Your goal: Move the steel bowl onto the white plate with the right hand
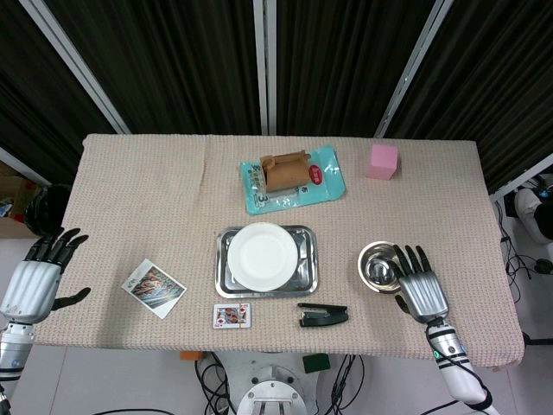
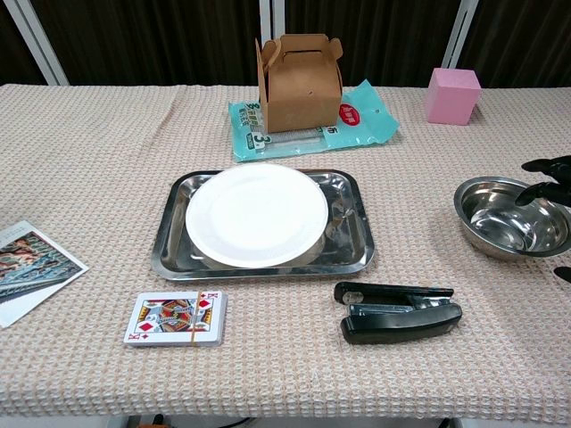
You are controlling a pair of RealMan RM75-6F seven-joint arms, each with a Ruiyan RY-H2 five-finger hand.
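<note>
The steel bowl (image 1: 377,262) (image 2: 505,218) stands upright on the tablecloth, right of centre. The white plate (image 1: 262,256) (image 2: 257,215) lies on a steel tray (image 1: 307,277) (image 2: 351,250) in the middle of the table. My right hand (image 1: 421,287) hovers at the bowl's right rim, fingers spread and extended over it, holding nothing; in the chest view only its dark fingertips (image 2: 546,185) show at the right edge. My left hand (image 1: 36,273) hangs open off the table's left edge, far from everything.
A black stapler (image 1: 323,315) (image 2: 399,312) lies in front of the tray, between bowl and plate. A deck of cards (image 1: 232,316) (image 2: 176,318), a photo card (image 1: 154,288), a brown carton (image 1: 285,171) on a teal packet (image 2: 368,117), and a pink box (image 1: 382,161) (image 2: 452,95) are around.
</note>
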